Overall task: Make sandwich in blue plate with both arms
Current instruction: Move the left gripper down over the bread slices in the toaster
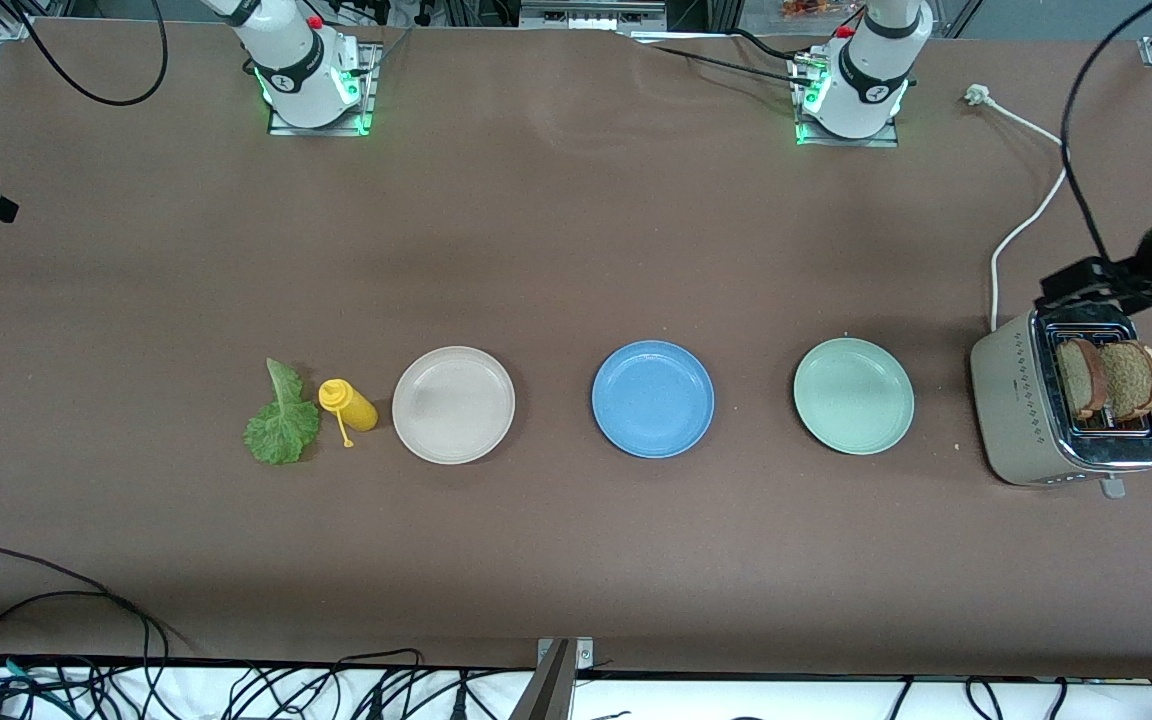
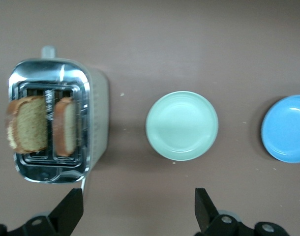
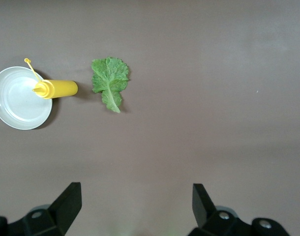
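The blue plate (image 1: 653, 399) sits bare at the table's middle; its edge shows in the left wrist view (image 2: 287, 129). Two brown bread slices (image 1: 1081, 378) (image 1: 1133, 380) stand upright in the toaster (image 1: 1011, 400) at the left arm's end, also seen in the left wrist view (image 2: 27, 124) (image 2: 65, 126). A green lettuce leaf (image 1: 281, 420) (image 3: 109, 81) lies flat toward the right arm's end. My left gripper (image 1: 1086, 285) (image 2: 137, 206) is open and empty, up in the air over the table beside the toaster. My right gripper (image 3: 135, 201) is open and empty, high over bare table near the lettuce; it is at the far left edge of the front view.
A pale green plate (image 1: 853, 395) (image 2: 182, 125) lies between the blue plate and the toaster. A beige plate (image 1: 453, 404) (image 3: 19, 101) and a yellow squeeze bottle (image 1: 348, 405) (image 3: 56, 89) on its side lie between the blue plate and the lettuce. The toaster's white cable (image 1: 1021, 230) runs toward the robots.
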Robot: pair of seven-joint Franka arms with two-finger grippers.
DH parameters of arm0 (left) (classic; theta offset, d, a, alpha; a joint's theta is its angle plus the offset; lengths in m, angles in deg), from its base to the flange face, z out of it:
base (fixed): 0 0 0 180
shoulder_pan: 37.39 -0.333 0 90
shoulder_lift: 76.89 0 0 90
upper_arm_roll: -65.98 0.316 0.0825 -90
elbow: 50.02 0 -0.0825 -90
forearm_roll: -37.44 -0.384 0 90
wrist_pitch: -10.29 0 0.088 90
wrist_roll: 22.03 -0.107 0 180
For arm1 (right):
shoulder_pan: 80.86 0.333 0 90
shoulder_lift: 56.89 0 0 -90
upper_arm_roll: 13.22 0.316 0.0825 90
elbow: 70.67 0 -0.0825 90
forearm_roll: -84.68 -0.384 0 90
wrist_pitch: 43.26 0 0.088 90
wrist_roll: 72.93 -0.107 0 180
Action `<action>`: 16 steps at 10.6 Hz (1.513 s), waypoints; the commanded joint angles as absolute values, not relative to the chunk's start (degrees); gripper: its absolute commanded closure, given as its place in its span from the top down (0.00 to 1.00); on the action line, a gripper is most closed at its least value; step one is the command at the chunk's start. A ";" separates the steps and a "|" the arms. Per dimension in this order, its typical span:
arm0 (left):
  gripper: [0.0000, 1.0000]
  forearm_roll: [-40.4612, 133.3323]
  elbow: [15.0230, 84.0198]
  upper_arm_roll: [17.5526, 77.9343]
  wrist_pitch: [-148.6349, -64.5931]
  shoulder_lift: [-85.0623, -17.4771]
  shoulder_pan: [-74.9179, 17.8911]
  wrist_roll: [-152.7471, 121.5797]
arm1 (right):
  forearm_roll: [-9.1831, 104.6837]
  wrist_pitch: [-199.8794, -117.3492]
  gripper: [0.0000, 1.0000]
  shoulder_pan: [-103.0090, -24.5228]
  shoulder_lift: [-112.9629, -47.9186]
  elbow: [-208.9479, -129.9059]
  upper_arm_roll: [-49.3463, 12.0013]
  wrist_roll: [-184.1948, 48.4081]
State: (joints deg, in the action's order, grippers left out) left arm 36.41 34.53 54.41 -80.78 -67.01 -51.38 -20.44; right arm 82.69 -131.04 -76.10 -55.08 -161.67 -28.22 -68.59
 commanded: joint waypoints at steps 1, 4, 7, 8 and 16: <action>1.00 33.43 33.31 54.03 -80.85 -63.19 -54.61 -20.89 | 81.70 -130.44 1.00 -76.03 -55.48 -160.49 -28.25 -68.00; 1.00 26.99 33.31 54.12 -84.28 -60.73 -55.14 -20.98 | 81.61 -130.44 1.00 -75.94 -55.48 -160.49 -28.25 -68.00; 1.00 27.08 33.39 54.12 -87.68 -56.08 -58.65 -27.10 | 81.61 -130.44 1.00 -75.94 -55.57 -160.49 -28.25 -68.00; 1.00 27.16 33.74 54.12 -90.93 -54.32 -61.09 -32.09 | 81.61 -130.44 1.00 -75.94 -55.48 -160.49 -28.25 -68.00; 0.97 27.07 39.36 53.50 -92.64 -51.75 -61.91 -34.68 | 81.61 -130.44 1.00 -75.94 -55.48 -160.49 -28.25 -68.00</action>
State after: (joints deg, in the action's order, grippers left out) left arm 28.39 37.29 53.62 -92.89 -51.03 -61.79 -33.60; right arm 82.63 -131.04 -75.96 -55.15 -161.65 -28.09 -68.59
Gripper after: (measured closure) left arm 0.000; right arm 0.000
